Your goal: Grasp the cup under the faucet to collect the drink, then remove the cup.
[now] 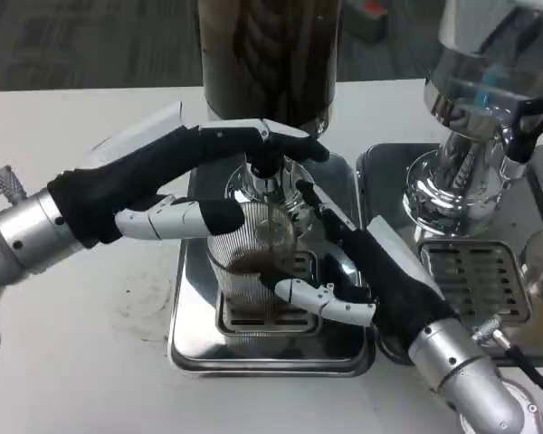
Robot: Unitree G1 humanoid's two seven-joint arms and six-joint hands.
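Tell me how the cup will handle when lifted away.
The cup looks thin, ribbed clear plastic, so it may flex if squeezed. Dark drink sits low inside, so it is probably light but could slosh. The ribs should give the right hand some grip.

A white tabletop (81, 362) carries two steel drip trays side by side; the left tray (199, 348) sits mid-frame; the right tray (385, 167) lies just beside it — a shiny dispenser base (452, 203) standing on that one.
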